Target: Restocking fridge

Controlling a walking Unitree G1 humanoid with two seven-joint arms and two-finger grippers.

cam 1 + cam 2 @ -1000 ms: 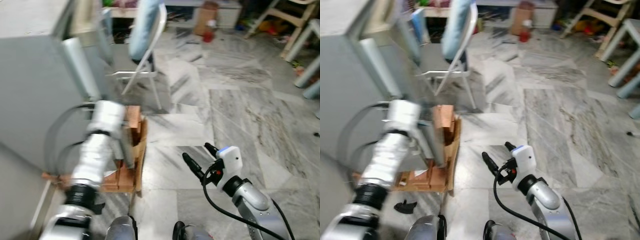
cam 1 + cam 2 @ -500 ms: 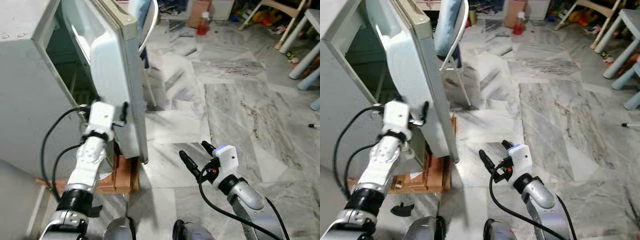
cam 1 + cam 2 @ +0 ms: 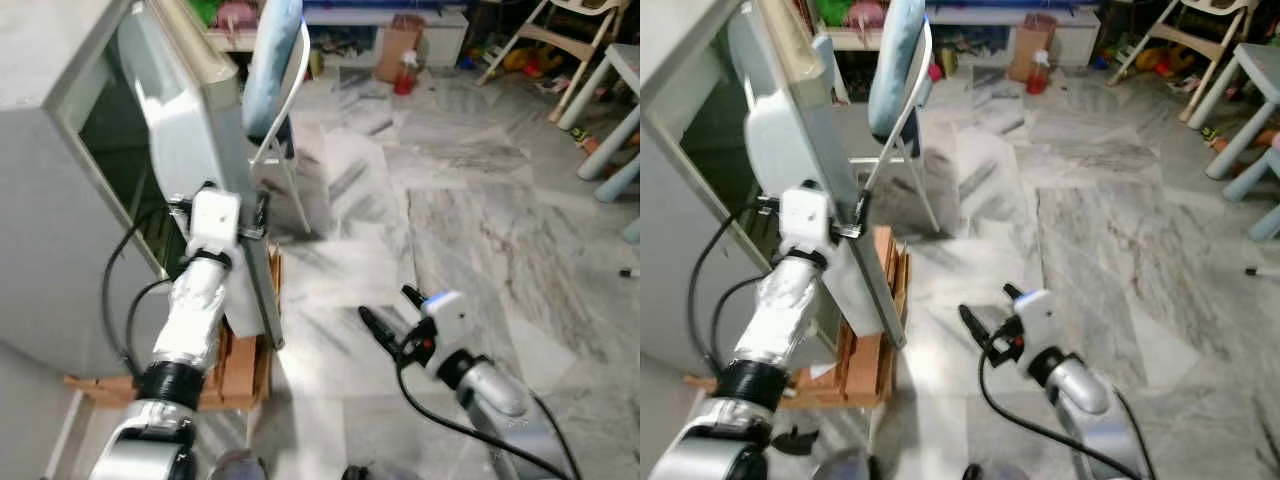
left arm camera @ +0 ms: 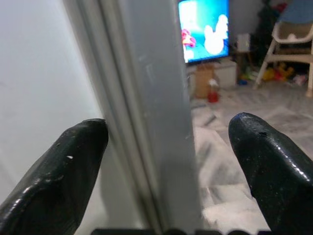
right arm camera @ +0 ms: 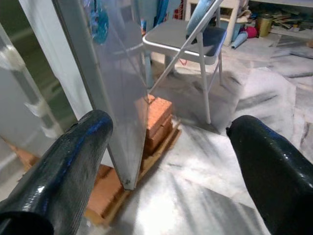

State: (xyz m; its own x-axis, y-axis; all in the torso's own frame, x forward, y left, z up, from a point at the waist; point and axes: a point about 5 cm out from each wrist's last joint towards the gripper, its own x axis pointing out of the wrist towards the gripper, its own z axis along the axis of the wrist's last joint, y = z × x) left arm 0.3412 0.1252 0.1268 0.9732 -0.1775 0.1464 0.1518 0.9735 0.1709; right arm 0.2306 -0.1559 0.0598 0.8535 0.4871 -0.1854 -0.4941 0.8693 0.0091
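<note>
While the fridge door (image 3: 205, 170) stands partly open at the left of the scene, the left tool (image 3: 255, 212) sits at its outer edge, its two black fingers (image 4: 73, 161) spread apart with the grey door edge between them; whether the pads touch the door cannot be told. The fridge (image 3: 55, 190) shows a dark interior behind the door and rests on a stack of bricks (image 3: 875, 320) and a wooden pallet (image 5: 142, 169). To the right, the right tool (image 3: 388, 318) hangs above the marble floor (image 3: 470, 210), fingers (image 5: 73, 161) wide apart and holding nothing. A folding chair (image 3: 902, 90) stands just beyond the door, with a television (image 4: 204, 30) glowing farther off.
</note>
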